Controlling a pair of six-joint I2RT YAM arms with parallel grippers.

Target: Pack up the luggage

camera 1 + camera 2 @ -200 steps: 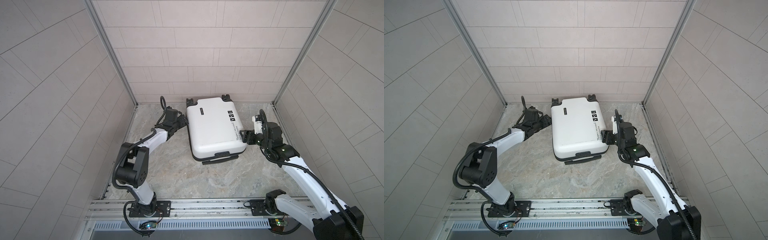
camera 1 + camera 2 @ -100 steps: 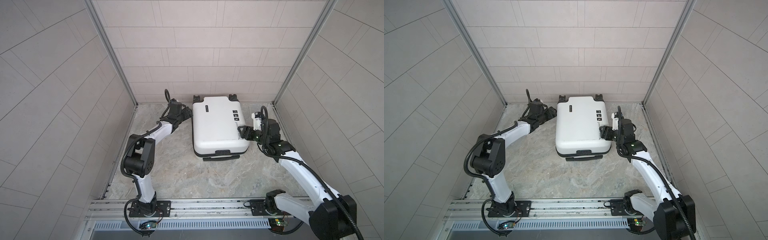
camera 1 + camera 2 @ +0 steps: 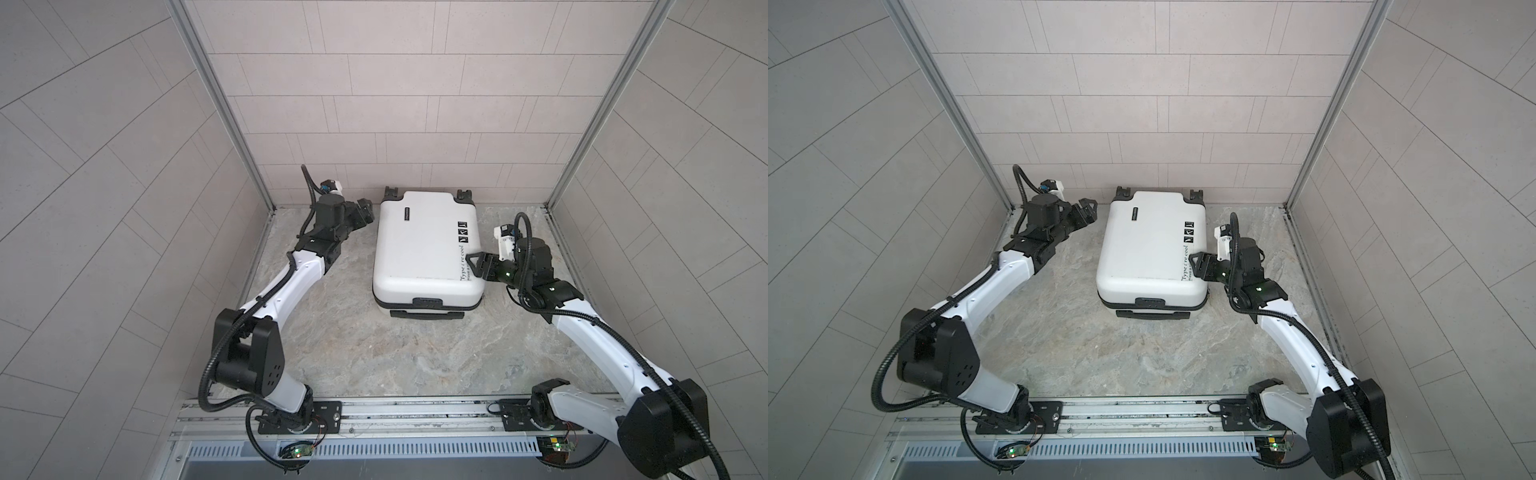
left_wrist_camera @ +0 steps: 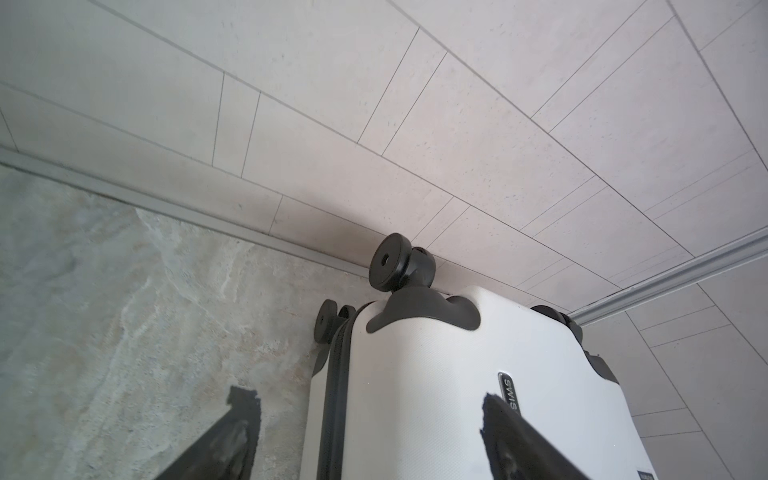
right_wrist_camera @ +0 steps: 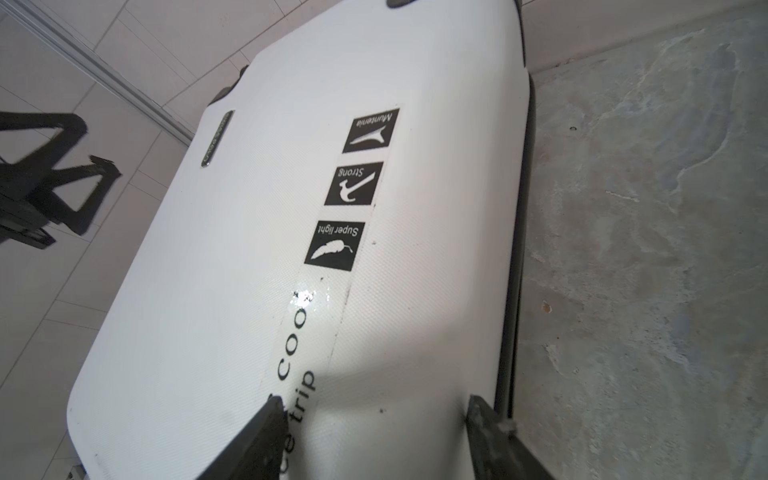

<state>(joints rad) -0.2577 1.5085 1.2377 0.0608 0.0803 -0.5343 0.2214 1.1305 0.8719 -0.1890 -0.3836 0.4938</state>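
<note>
Your case [image 3: 424, 245] lies flat and closed, wheels against the back wall. Left gripper [image 3: 365, 212] sits beside its far corner, right gripper [image 3: 473, 266] at its right side; both spread wide, holding nothing. Packed or awaiting opening, you can't tell.

lab test cell | tiled panel walls [image 3: 374, 104] | rail-mounted arms [image 3: 415, 415]
</note>
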